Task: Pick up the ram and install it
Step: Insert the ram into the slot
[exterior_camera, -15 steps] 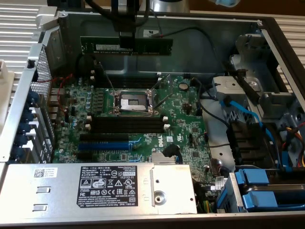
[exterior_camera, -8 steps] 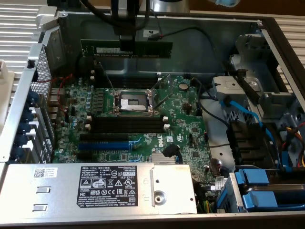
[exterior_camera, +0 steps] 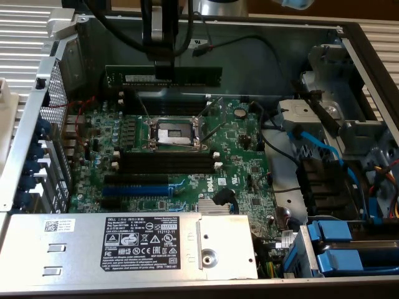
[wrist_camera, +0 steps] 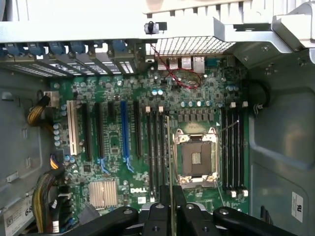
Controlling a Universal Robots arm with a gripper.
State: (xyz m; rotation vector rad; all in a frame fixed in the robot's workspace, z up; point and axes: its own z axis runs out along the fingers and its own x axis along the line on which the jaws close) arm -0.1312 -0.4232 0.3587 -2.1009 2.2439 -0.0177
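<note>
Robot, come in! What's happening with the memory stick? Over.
Jaws shut on memory stick. Stick held above green board, not in a slot. Raised socket lever close by.

The pincer (exterior_camera: 163, 61) is cut off by the exterior view's top edge, and its fingers (exterior_camera: 161, 55) cover the middle of the upper edge of the ram (exterior_camera: 193, 76). The white label (exterior_camera: 138, 79) on the ram is too small to read. In the wrist view the ram (wrist_camera: 170, 157) shows edge-on as a thin line, running on between the dark fingers, which the picture's edge cuts off. Fine print on the sticker (exterior_camera: 143, 240) of the metal cover (exterior_camera: 230, 233) is unreadable
</note>
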